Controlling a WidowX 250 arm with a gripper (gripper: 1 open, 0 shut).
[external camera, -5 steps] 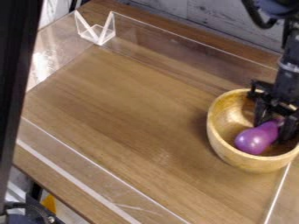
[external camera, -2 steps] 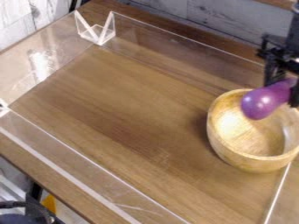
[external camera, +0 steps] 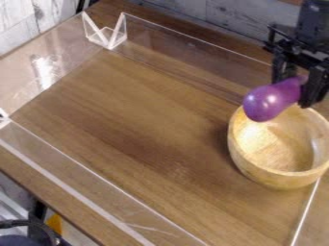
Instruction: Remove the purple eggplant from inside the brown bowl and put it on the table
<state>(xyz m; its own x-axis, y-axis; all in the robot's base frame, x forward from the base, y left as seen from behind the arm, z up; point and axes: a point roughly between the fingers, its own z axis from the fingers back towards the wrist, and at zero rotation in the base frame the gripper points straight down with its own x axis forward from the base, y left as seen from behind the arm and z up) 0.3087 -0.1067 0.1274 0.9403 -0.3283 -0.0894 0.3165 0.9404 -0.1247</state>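
Observation:
The purple eggplant hangs in the air above the left rim of the brown bowl, tilted with its plump end down and to the left. My gripper is shut on its upper right end, black fingers coming down from the top right. The brown bowl sits on the table at the right, and its inside shows bare wood. The eggplant's stem cap is hidden between the fingers.
Low clear acrylic walls edge the tabletop. A small clear folded stand sits at the back left corner. A dark cable shows at the bottom left corner of the view.
The gripper has lifted the eggplant out of the bowl, raising it and carrying it slightly left over the bowl's rim. The bowl has stayed in place.

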